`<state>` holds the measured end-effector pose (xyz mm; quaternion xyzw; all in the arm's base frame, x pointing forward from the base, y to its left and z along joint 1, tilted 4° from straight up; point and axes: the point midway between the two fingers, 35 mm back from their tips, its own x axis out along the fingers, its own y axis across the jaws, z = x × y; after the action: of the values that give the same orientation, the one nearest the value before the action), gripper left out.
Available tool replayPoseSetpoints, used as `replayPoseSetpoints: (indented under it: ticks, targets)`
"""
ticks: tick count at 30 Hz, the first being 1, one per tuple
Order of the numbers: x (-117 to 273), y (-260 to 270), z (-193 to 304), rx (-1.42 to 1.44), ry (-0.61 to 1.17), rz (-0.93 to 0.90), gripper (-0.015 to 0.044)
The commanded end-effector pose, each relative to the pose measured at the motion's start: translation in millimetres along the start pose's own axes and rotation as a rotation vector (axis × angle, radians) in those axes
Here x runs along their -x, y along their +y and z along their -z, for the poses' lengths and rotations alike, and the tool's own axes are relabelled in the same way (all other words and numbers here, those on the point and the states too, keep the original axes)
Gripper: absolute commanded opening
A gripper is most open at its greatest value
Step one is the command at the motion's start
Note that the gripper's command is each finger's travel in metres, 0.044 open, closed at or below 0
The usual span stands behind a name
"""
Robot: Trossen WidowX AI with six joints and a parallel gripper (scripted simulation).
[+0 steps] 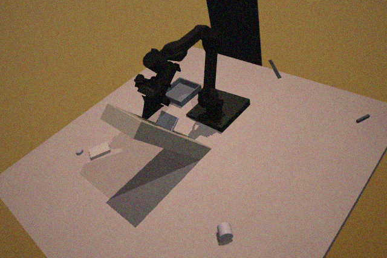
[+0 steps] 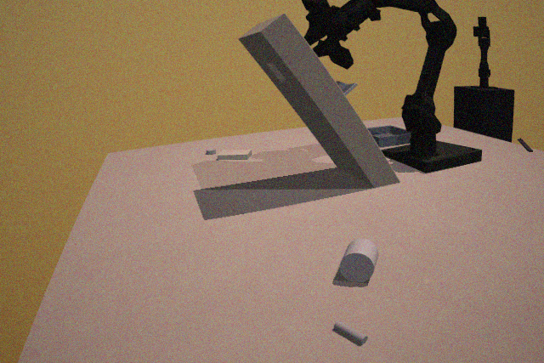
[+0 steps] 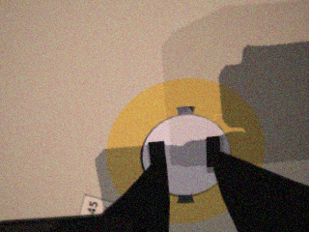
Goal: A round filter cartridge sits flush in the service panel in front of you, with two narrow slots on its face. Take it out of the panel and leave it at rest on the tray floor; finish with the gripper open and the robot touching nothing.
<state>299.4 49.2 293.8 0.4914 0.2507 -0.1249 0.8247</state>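
The round, pale filter cartridge (image 3: 185, 130) sits in the tilted service panel (image 1: 121, 121) (image 2: 325, 95) (image 3: 72, 97), inside a yellow ring (image 3: 129, 126). Its face is hidden in the top and exterior views. My gripper (image 1: 145, 115) (image 2: 315, 45) (image 3: 189, 163) is partly open, with nothing between its fingers. In the wrist view its two black fingertips overlap the lower ends of the two dark slots; whether they are inside the slots I cannot tell. The blue tray (image 1: 191, 96) (image 2: 393, 139) stands on the table beside the arm's base, with no cartridge visible in it.
A small blue plate (image 1: 167, 121) (image 2: 347, 87) stands out by the panel's front. A pale block (image 1: 99, 150) (image 2: 234, 155) lies behind the panel. A white cylinder (image 1: 224, 230) (image 2: 359, 258) and a short rod (image 1: 362, 118) (image 2: 350, 333) lie off to the panel's side.
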Motion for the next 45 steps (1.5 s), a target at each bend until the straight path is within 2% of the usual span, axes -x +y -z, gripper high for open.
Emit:
replayPoseSetpoints:
  ticks: [1, 45]
  targets:
    - [-0.3, 0.4, 0.2, 0.005, 0.003, -0.001, 0.0114]
    - [-6.8, 1.0, 0.3, 0.005, 0.002, -0.002, 0.0114]
